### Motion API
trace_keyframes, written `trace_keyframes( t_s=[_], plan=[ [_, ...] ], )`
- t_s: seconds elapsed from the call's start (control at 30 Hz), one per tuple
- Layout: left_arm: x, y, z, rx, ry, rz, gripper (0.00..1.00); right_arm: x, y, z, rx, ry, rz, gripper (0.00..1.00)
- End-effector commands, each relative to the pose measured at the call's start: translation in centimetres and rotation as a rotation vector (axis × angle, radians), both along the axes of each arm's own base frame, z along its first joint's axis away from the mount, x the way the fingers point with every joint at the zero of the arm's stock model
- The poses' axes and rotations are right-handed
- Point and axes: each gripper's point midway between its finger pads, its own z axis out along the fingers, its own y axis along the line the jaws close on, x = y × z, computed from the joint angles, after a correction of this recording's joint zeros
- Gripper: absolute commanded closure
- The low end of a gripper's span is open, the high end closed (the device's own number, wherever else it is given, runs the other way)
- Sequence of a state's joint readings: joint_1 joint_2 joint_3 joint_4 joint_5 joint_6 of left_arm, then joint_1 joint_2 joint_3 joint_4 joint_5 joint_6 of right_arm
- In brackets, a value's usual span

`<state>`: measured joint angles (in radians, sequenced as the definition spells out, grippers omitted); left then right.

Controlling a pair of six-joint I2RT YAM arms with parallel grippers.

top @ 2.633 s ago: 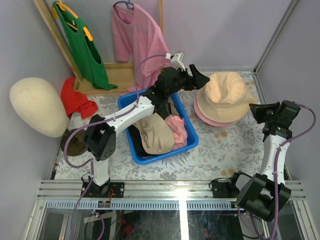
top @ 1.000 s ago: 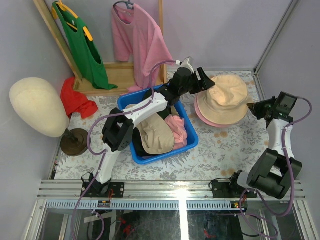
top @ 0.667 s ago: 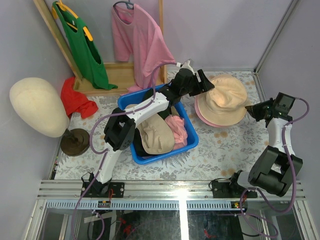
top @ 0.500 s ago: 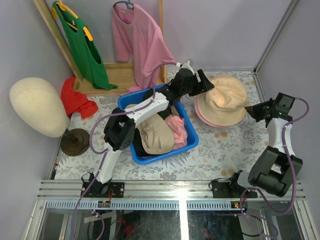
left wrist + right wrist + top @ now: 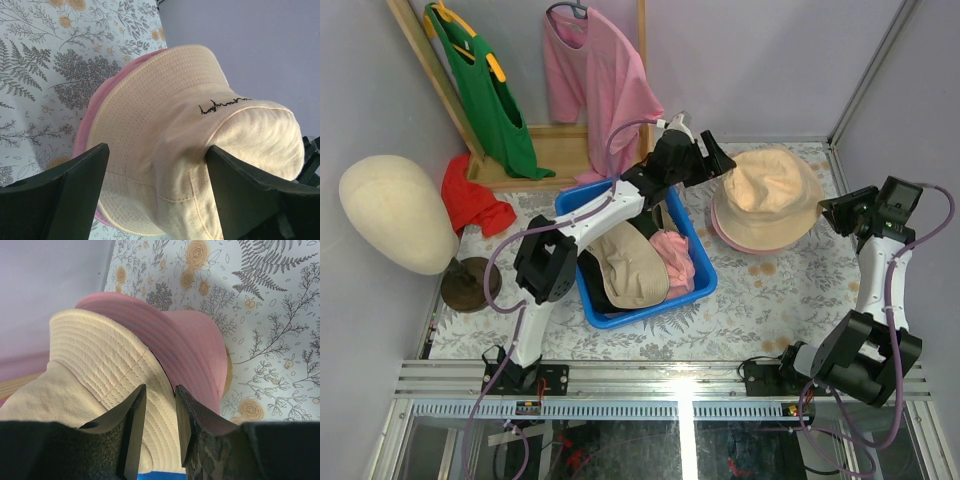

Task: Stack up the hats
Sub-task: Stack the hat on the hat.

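A cream bucket hat (image 5: 770, 190) sits on top of a pink bucket hat (image 5: 732, 238) at the back right of the table. My left gripper (image 5: 718, 160) is open wide just left of the stack; in the left wrist view (image 5: 155, 150) the cream hat (image 5: 190, 130) fills the space between the fingers, untouched. My right gripper (image 5: 832, 208) is at the stack's right edge, its jaws a narrow gap apart and holding nothing; the right wrist view (image 5: 160, 390) shows the cream brim (image 5: 100, 355) over the pink brim (image 5: 185, 345). More hats lie in the blue bin (image 5: 705, 280): a tan cap (image 5: 625, 265), a pink one (image 5: 672, 252) and black fabric.
A cream mannequin head (image 5: 395, 210) on a dark stand is at the left, with a red cloth (image 5: 475, 200) beside it. Green (image 5: 485, 90) and pink (image 5: 600, 80) shirts hang on a wooden rack at the back. Walls close in at the back and right.
My left gripper has come down at the cream hat. My right gripper has opened a little at the brim. The cream hat now sits rounder on the pink one.
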<state>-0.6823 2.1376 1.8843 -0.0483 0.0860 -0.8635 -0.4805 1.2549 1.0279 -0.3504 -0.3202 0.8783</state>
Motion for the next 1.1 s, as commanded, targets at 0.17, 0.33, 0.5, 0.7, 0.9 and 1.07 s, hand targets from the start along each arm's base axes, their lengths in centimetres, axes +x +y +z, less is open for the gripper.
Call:
trace_keyframes(
  t_s=[0.17, 0.33, 0.5, 0.7, 0.9, 1.07],
  plan=[
    [-0.6, 1.2, 4.8, -0.080, -0.082, -0.012, 0.16, -0.6, -0.2, 1.7, -0.046, -0.023, -0.008, 0.62],
    [-1.1, 1.4, 6.8, -0.112, -0.114, -0.020, 0.14, -1.0, -0.5, 2.8, -0.076, -0.036, -0.026, 0.62],
    [-1.5, 2.8, 8.9, -0.114, -0.144, 0.004, 0.14, -1.1, -0.7, 4.8, -0.101, -0.070, -0.044, 0.61],
    [-2.3, 5.9, 11.9, -0.116, -0.181, 0.062, 0.14, -1.5, -1.0, 7.9, -0.148, -0.123, -0.065, 0.61],
    [-3.7, 9.5, 14.1, -0.078, -0.193, 0.126, 0.14, -2.3, -1.2, 11.5, -0.213, -0.180, -0.080, 0.61],
    [-6.0, 14.2, 14.3, 0.011, -0.188, 0.209, 0.15, -2.6, -0.5, 17.3, -0.280, -0.312, -0.055, 0.61]
  ],
)
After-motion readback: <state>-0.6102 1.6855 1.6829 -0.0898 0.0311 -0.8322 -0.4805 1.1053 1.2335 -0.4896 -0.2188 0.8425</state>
